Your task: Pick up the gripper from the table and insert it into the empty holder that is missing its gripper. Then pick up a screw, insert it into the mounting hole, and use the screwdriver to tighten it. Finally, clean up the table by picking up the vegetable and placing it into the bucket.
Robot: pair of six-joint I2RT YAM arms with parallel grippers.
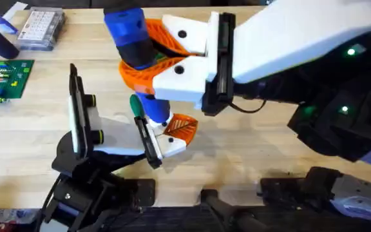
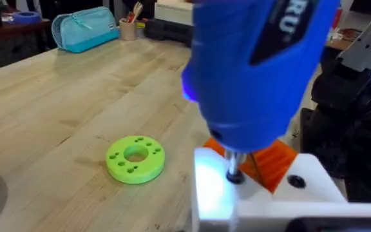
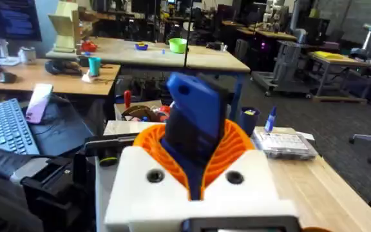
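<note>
Two arms meet mid-table. At left, the left gripper's white holder [image 1: 172, 145] carries the orange gripper [image 1: 182, 127]. Rightward, the right gripper [image 1: 148, 57] clamps the blue screwdriver [image 1: 134, 42], tip down on the holder.

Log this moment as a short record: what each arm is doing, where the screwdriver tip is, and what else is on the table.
right gripper: shut on the screwdriver, orange ribbed pads clamped around its blue body
screwdriver tip: pointing down at the white holder
orange gripper finger: seated at the holder, beside the tip
left gripper: low under the screwdriver; the white holder is part of it
green disc: flat on the table, apart from the holder
circuit board: far left of the table
</note>
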